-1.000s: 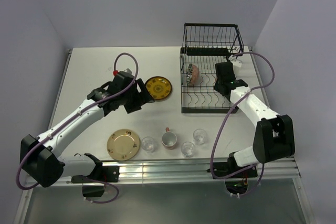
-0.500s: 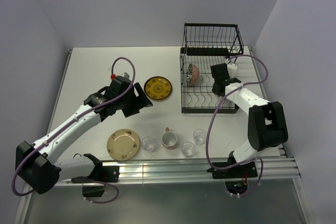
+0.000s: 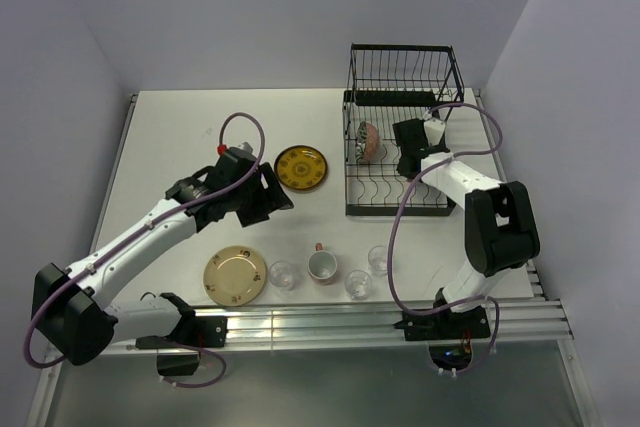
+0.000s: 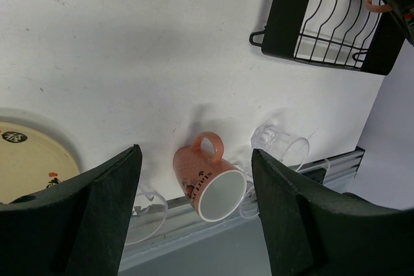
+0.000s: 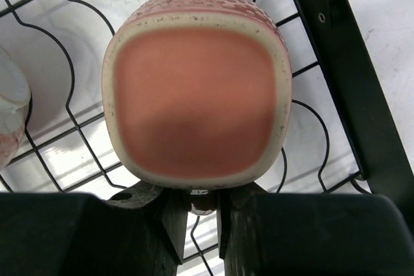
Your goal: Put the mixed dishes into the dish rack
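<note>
My right gripper [image 3: 407, 139] is over the slotted base of the black dish rack [image 3: 400, 209]. It is shut on the handle of an orange-and-white mug [image 5: 194, 95], held above the rack wires [image 5: 304, 121]. The dark patterned bowl [image 3: 368, 142] stands in the rack to its left. My left gripper [image 3: 268, 193] is open and empty above the table, left of the rack. Under it in the left wrist view lie the second mug [image 4: 210, 185], three clear glasses [image 4: 284, 150] and the tan plate [image 4: 26, 159]. The yellow plate [image 3: 301, 167] lies just beyond the left gripper.
Along the table's front stand the tan plate [image 3: 235, 275], a glass [image 3: 284, 274], the mug [image 3: 322, 265] and two more glasses [image 3: 358, 283] [image 3: 380, 259]. The rack's taller basket [image 3: 403, 72] rises at the back. A metal rail [image 3: 330, 327] edges the front.
My right gripper has moved down over the rack base with the mug. My left gripper has drawn back a little from the yellow plate.
</note>
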{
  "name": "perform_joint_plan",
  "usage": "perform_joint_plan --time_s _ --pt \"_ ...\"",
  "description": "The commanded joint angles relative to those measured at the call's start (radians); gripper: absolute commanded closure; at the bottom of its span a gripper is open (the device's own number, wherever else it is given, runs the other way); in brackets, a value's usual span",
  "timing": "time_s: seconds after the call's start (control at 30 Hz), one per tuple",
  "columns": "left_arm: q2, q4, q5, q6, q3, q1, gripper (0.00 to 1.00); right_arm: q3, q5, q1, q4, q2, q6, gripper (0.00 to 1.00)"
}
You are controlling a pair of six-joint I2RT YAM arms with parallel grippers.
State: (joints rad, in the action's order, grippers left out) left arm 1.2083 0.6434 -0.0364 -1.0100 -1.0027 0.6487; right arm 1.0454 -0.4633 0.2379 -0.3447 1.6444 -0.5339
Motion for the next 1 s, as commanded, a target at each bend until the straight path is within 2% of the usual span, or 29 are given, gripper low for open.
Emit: perform_joint_plan --time_s 0.0,0.1,0.13,0.17,0.23,0.3,0.33,0.37,0.5,0.77,0.97 --pt "-0.009 -0.005 -0.002 0.013 -0.016 0.006 0.26 0.060 -0.028 0.008 0.055 0.015 -0.024 1.00" --pt "0.003 -0.005 -0.010 0.019 -0.016 0.011 0.26 0.087 -0.029 0.008 0.032 0.037 -0.029 1.00" --pt "0.010 -0.007 -0.023 0.028 -0.019 0.011 0.26 0.091 -0.028 0.008 0.027 0.040 -0.029 0.97" --pt "0.017 -0.007 -0.033 0.036 -0.025 0.012 0.25 0.093 -0.023 0.006 0.026 0.043 -0.032 0.86" --pt "0.046 0.004 -0.040 0.048 -0.039 0.022 0.25 0.088 -0.020 0.005 0.027 0.045 -0.035 0.75" --pt "0.072 0.016 -0.048 0.060 -0.063 0.032 0.25 0.085 -0.009 0.001 0.024 0.049 -0.038 0.54" --pt "0.079 0.016 -0.048 0.060 -0.063 0.037 0.25 0.084 -0.008 0.001 0.026 0.049 -0.040 0.54" --pt "0.082 0.019 -0.049 0.062 -0.069 0.040 0.25 0.082 -0.005 0.000 0.024 0.049 -0.040 0.45" --pt "0.082 0.010 -0.059 0.059 -0.066 0.052 0.25 0.082 0.000 -0.002 0.026 0.048 -0.032 0.26" --pt "0.096 -0.001 -0.069 0.054 -0.065 0.062 0.25 0.001 0.077 -0.006 0.064 -0.052 -0.055 0.14" --pt "0.108 -0.021 -0.080 0.050 -0.059 0.071 0.24 -0.051 0.133 -0.022 0.049 -0.130 -0.109 0.12"
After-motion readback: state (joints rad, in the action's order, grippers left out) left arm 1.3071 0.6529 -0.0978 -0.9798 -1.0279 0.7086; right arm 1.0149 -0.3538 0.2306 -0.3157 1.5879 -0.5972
